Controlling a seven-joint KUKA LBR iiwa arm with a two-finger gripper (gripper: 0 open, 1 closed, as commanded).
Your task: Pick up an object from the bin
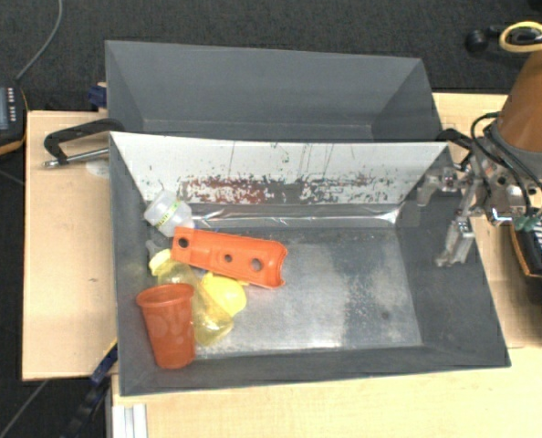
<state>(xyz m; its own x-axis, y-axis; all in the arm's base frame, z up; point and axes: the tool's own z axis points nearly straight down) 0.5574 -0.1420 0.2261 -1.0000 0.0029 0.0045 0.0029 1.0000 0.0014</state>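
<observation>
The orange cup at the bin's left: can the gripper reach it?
Probably yes: nothing lies over the orange cup, so the gripper at the right wall could come down from above.

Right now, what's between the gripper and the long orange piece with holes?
Nothing: in the camera view, only bare bin floor runs from the gripper to the long orange piece.

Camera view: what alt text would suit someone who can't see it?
A robot arm's end effector hangs over the right wall of a grey metal bin, apart from the things. In the bin's near left corner sit an orange bar with holes, a red-orange cup and yellow plastic pieces.
</observation>
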